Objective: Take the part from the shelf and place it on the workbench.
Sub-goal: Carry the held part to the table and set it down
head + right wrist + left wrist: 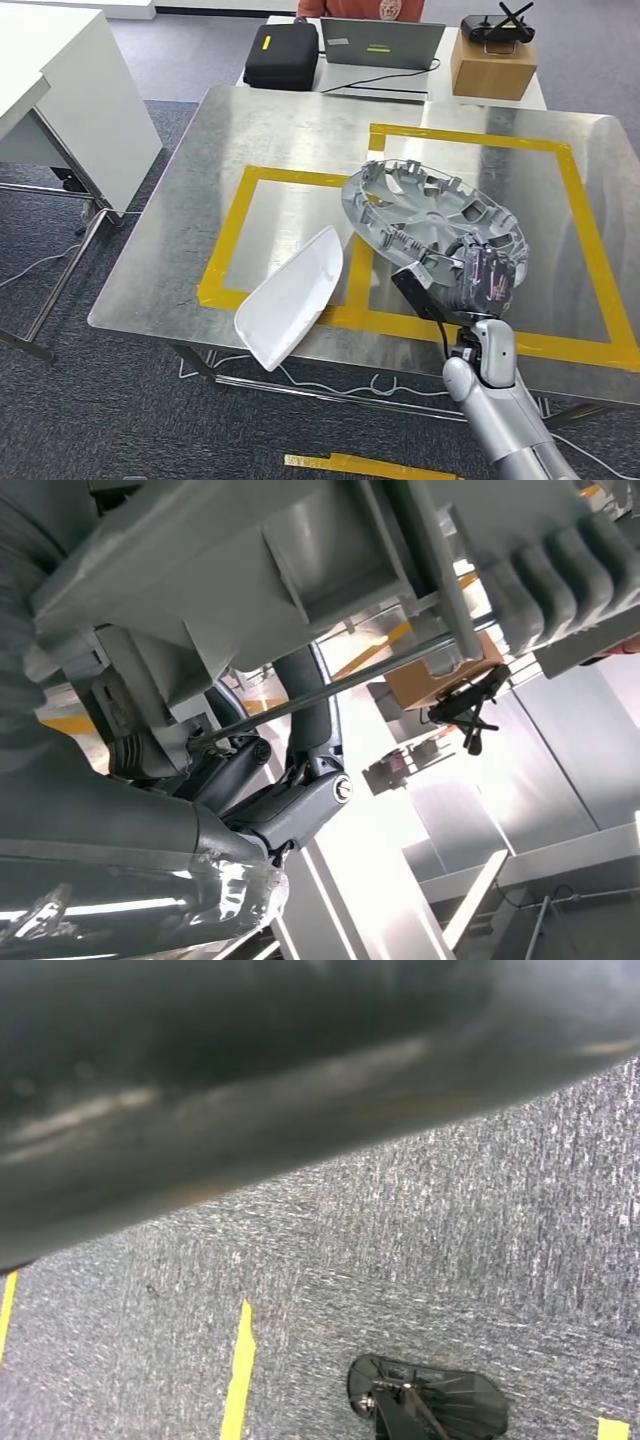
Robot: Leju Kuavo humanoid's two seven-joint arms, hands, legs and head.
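Head view, left to right: white cabinet (83,95) off the far-left corner of the desk, on grey carpet (113,400). Metal desk (189,200) with two yellow tape rectangles (226,240) marked on top. White curved shell piece (290,297) lies on the near edge of the left rectangle, its lower end hanging over the desk's front edge. Behind the desk, a second white table carries a black case (281,55), a laptop (381,42), and a cardboard box (493,65) with a black controller (498,28) on top; a person in an orange top (361,8) sits behind the laptop. Grey wheel cover (423,210), the part, sits tilted over the left side of the right-hand tape rectangle, inner ribbed face up; its far-left rim is low to the desk, near-right rim raised. Right hand (472,275) grips that near-right rim, fingers (494,270) wrapped over the edge, silver arm coming up from bottom right. Whether the cover's low rim touches the desk: cannot tell. Right wrist view: close, the cover's grey ribbed inner face against the hand (294,800), dark fingers (313,715) curled up onto it. Left wrist view: carpet with yellow tape strips (240,1370); left hand's finger state cannot be told.
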